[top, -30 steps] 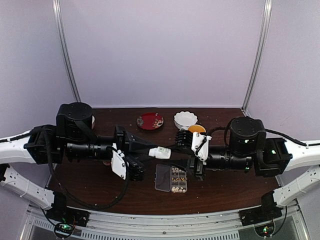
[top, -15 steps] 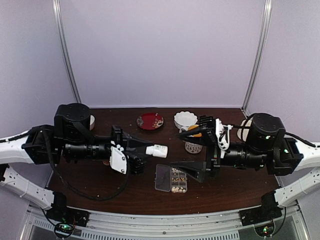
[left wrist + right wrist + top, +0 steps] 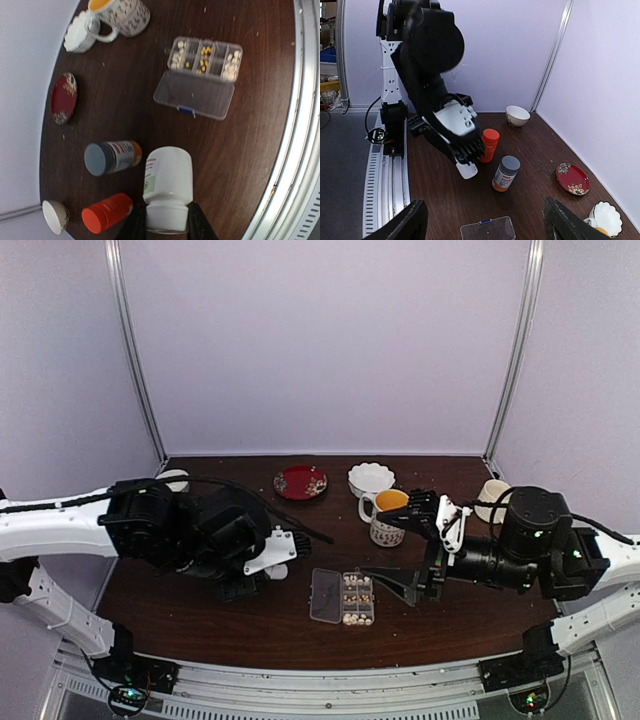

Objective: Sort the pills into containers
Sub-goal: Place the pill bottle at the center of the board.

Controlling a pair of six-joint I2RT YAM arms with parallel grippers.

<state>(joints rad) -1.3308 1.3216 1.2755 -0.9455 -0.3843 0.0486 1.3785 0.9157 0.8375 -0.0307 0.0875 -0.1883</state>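
The clear pill box [image 3: 343, 597] lies open near the table's front, its lid [image 3: 195, 95] folded flat beside the cells. Cream and yellow pills [image 3: 231, 62] fill several cells. My left gripper [image 3: 167, 226] is shut on the narrow end of a white bottle [image 3: 168, 182], held low over the left of the table, also seen as the white bottle [image 3: 468, 170] [image 3: 277, 545]. My right gripper [image 3: 482, 225] stands wide open with nothing in it, right of the box, its fingers [image 3: 392, 578] pointing left.
A grey-capped bottle [image 3: 505, 173] and an orange-capped one [image 3: 489, 145] stand by the white bottle. Behind are a red plate [image 3: 300, 482], a scalloped white bowl [image 3: 371, 478], a patterned mug [image 3: 385, 517] and a small bowl [image 3: 517, 115]. The metal rail [image 3: 300, 125] edges the front.
The right gripper opened and drew back to the right, away from the white bottle. The left arm swung left and down, carrying the bottle towards the other bottles.
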